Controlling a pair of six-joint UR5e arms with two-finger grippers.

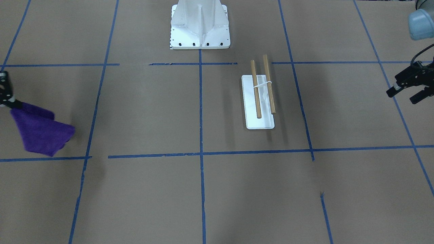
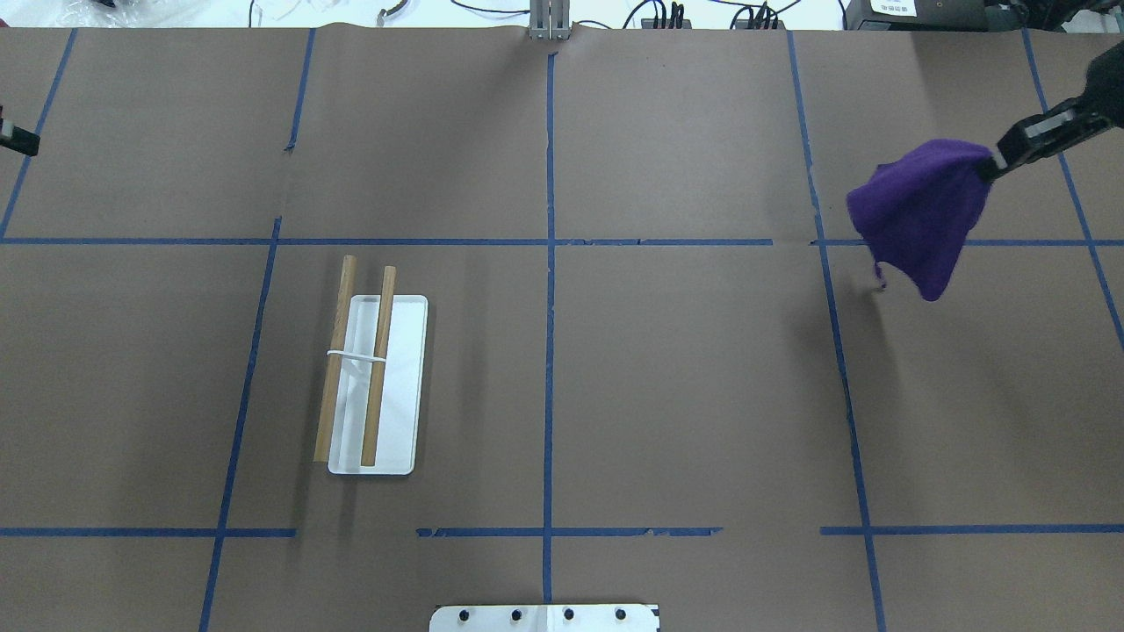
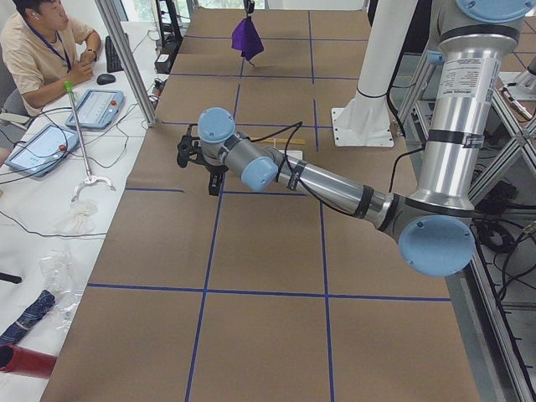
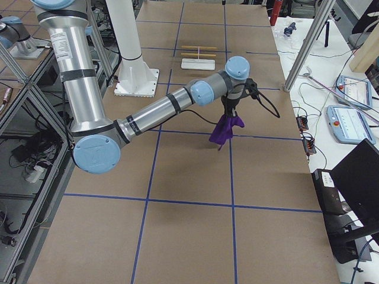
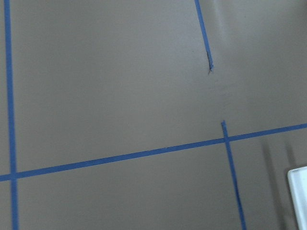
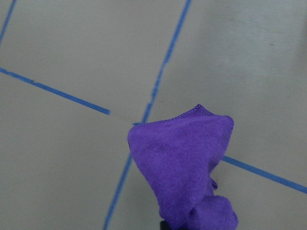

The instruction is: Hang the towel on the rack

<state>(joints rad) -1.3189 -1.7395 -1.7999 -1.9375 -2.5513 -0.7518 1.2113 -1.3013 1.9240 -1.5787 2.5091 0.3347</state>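
- Front view: a brown paper table [image 1: 152,112] with blue tape lines [image 1: 200,112]. The purple towel [image 1: 40,130] hangs from the right claw [image 1: 14,103], which pinches one corner tight. The rack [image 1: 259,98] stands bare, well apart from it. The left claw [image 1: 403,96] hovers at the other edge, with its fingers spread and nothing in them.
- Overhead view: the towel is up off the table, far right. The rack is on the left half. Picking up looks done. Carrying it over and draping it on the wooden dowels [image 2: 376,395] is left to do.
- Left side view: the left arm [image 3: 327,184] reaches high over the table.
- Right side view: the right arm [image 4: 154,115] stretches out, and the towel dangles under it.
- Left wrist view: table and one white rack corner.
- Right wrist view: the bunched towel, close up.
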